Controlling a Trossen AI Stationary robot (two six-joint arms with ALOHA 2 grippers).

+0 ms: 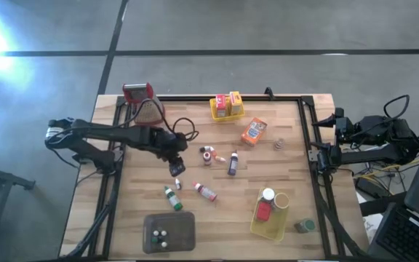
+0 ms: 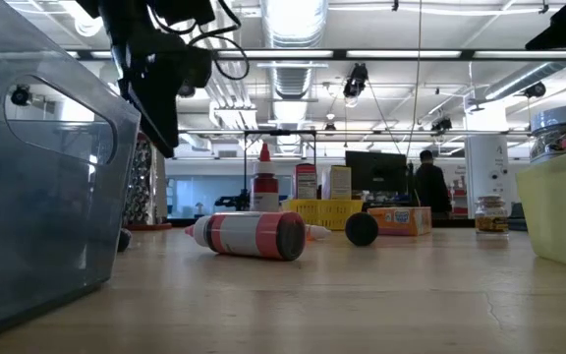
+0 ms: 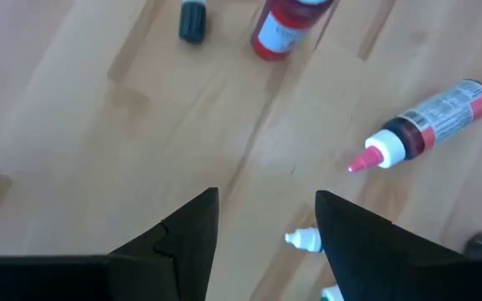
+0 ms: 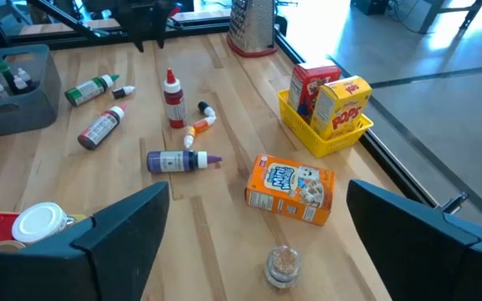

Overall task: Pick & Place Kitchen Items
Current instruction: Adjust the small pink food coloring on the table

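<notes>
Fingers of the left gripper (image 1: 177,168) stand parted and empty above the table (image 1: 217,225), a small white-capped bottle (image 3: 304,241) lying just beside one fingertip. Farther off lies a pink-tipped bottle (image 3: 429,124), its long axis slanting away from the tool. The right gripper (image 4: 258,238) waits wide open at the table's right edge, so the left arm is much nearer.
</notes>
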